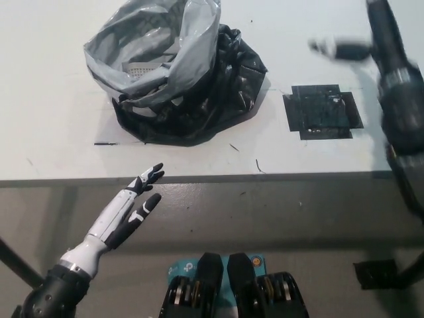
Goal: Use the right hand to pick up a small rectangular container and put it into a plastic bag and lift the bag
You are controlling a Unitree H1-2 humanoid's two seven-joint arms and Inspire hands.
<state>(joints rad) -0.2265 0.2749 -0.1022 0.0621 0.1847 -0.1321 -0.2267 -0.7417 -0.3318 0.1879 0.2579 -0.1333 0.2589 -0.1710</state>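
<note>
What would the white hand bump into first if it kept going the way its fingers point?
Probably the plastic bag; the open left hand is higher than the table top, so it would pass over the front edge. The bag lies farther along.

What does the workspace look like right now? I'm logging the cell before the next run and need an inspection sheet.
Surface: white table, with a few dark scuff marks near its front edge.
Job's things: plastic bag, grey inside and black outside, sits open and crumpled on the table; a pale perforated object shows inside it, possibly the container.
Clutter: black tape patch stuck flat on the table, right of the bag.
Robot hands: left robot hand open, fingertips above the table's front edge, holding nothing; right arm blurred at the right edge, its hand's state unclear.
Cables: nothing seen.
Surroundings: grey floor in front of the table.
</note>
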